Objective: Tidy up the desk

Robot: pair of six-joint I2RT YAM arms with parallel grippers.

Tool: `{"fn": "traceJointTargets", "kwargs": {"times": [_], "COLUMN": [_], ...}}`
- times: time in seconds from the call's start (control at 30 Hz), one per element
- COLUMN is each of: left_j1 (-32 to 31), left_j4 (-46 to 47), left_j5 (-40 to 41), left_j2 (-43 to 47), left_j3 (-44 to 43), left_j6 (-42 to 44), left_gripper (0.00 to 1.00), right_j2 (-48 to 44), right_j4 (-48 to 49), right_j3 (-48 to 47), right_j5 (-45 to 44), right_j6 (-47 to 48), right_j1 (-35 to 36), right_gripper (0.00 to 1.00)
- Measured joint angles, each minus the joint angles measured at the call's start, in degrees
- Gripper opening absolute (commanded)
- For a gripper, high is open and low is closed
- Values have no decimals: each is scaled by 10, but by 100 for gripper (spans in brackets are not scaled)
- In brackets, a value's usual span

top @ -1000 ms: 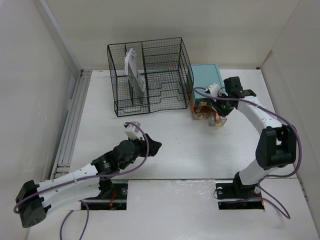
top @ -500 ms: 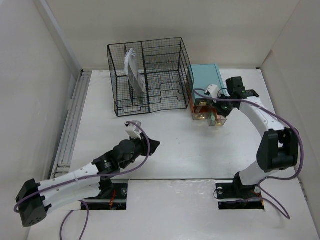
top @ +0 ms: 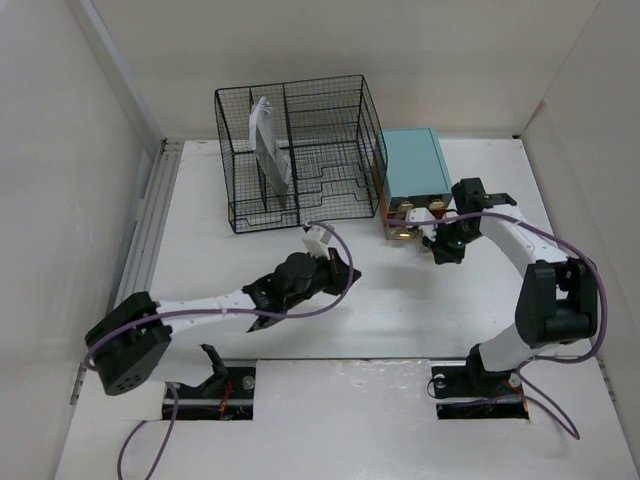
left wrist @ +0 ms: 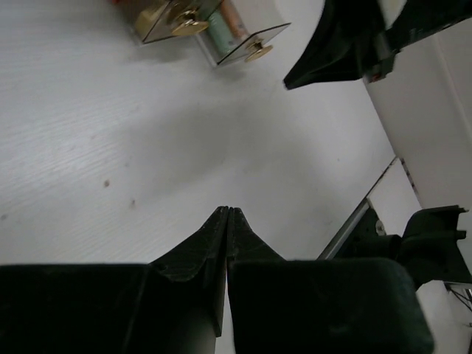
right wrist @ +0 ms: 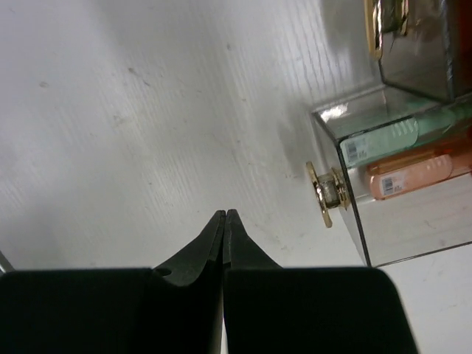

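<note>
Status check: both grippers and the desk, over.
Left gripper shut, empty, over desk. Right gripper shut, empty, by gold knob of clear drawer. Nothing blocking either arm.

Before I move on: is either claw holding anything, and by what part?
Nothing held. The left claw and the right claw are shut, empty.

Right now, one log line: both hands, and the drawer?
left hand: shut, empty, over bare desk | right hand: shut, empty, beside clear drawer, off its brass knob
</note>
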State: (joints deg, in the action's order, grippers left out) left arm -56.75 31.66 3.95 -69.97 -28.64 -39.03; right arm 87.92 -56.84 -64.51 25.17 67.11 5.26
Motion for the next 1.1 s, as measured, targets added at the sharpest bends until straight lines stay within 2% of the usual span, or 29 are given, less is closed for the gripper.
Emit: {"fn": "traceJointTargets", "kwargs": {"times": [0.13, 0.2, 0.3, 0.33, 0.47, 0.67, 0.83, 1.1], "left_j1": [7, 9, 10, 10, 10, 10, 14, 17], "left_j4": [49, 67, 73, 75, 79, 48, 18, -29], "left_j5": [-37, -51, -67, -70, -80, -75, -59, -45], "left_j2": [-72, -93, -102, -101, -75, 36, 124, 174], "left_j3": [-48, -58, -59, -59, -44, -8, 11, 39], "left_j6": [4, 4, 4, 4, 2, 1, 2, 0], "left_gripper": [0, 5, 22, 35, 51, 56, 56, 56], "right_j2": [15, 26, 37, 42, 69, 82, 91, 97], "right_j4": [54, 92, 153, 171, 229, 241, 266, 384], "right_j3": [18, 18, 18, 19, 18, 18, 26, 80], "right_j5": [-44, -70, -108, -118, -163, -211, -248, -347], "right_j6": [-36, -59, -97, -108, -142, -146, -154, -170], "right_j1": [0, 0, 0, 0, 5, 35, 72, 117], "right_gripper": [0, 0, 0, 0, 0, 0, 0, 0]}}
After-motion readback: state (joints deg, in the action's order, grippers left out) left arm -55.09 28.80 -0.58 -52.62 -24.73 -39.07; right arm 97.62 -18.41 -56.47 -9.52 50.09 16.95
